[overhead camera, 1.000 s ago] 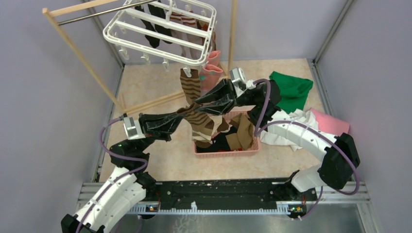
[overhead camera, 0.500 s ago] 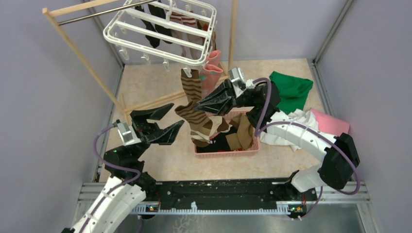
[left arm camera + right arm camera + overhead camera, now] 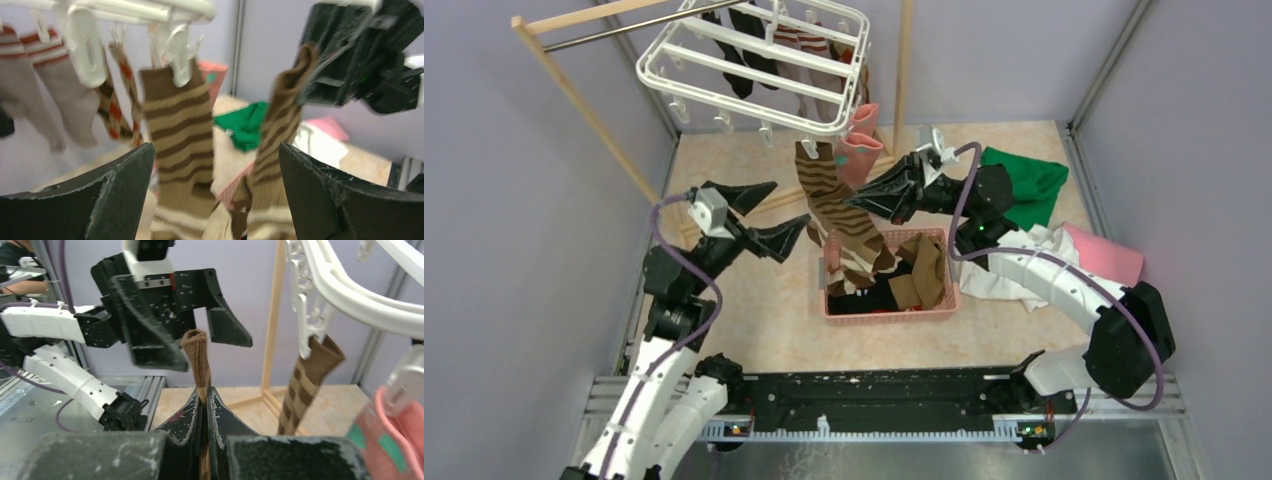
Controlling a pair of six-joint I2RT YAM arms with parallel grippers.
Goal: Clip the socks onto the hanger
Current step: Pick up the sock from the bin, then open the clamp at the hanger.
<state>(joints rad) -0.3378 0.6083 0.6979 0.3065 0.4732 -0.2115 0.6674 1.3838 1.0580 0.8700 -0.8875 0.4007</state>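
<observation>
Handover is the change here: the left gripper, which a second ago was closed on the brown-cream striped sock, now has its fingers wide apart and has drawn back to the left, away from the sock. The right gripper has closed and now pinches the cuff alone. It holds the sock above the pink basket, just below the near edge of the white hanger, beside a matching sock already clipped there. I judge that the left arm is free to work a clip, while the right must lift the cuff to it.
</observation>
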